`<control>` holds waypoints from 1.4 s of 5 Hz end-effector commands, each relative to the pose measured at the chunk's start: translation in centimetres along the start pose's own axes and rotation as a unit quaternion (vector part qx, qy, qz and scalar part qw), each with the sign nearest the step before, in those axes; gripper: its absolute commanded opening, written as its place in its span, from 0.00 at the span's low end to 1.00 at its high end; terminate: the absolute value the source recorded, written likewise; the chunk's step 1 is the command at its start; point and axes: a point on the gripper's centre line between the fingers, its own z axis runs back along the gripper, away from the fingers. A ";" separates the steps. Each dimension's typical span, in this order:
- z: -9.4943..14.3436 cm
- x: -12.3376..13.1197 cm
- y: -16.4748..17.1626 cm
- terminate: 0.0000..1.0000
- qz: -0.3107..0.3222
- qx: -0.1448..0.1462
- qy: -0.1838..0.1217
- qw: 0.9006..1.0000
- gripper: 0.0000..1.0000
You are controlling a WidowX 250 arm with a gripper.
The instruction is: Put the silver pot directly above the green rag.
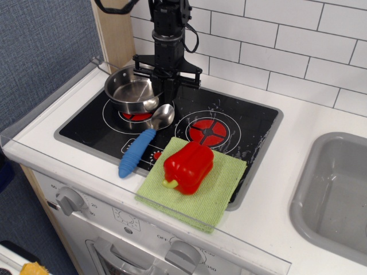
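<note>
The silver pot [131,91] is over the left burner of the black stovetop [246,123]. Its thin wire handle points back-left. My gripper [163,87] comes straight down at the pot's right rim, and its fingers are shut on that rim. The pot looks tilted or slightly raised, with the red burner showing under its front edge. The green rag [225,182] lies flat at the front edge of the stove, to the right and in front of the pot. A red toy bell pepper [188,166] lies on the rag.
A silver spoon with a blue handle [137,150] lies between the pot and the rag, its bowl touching the pot's front. The right burner [207,132] is bare. A grey sink [335,189] is at the right. A tiled wall stands behind and a wooden post at the back left.
</note>
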 end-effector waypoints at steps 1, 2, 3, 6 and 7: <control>9.4 -0.4 -3.8 0.00 -0.006 -0.002 -0.118 0.993 0.00; 9.4 -1.1 -8.8 0.00 -0.070 -0.012 -0.118 0.990 0.00; 8.4 -2.3 -13.7 0.00 -0.116 0.000 -0.112 0.987 0.00; 3.5 -2.9 -17.5 0.00 -0.116 0.006 -0.053 0.992 0.00; 2.9 -2.9 -17.0 0.00 -0.106 0.012 -0.041 0.993 0.00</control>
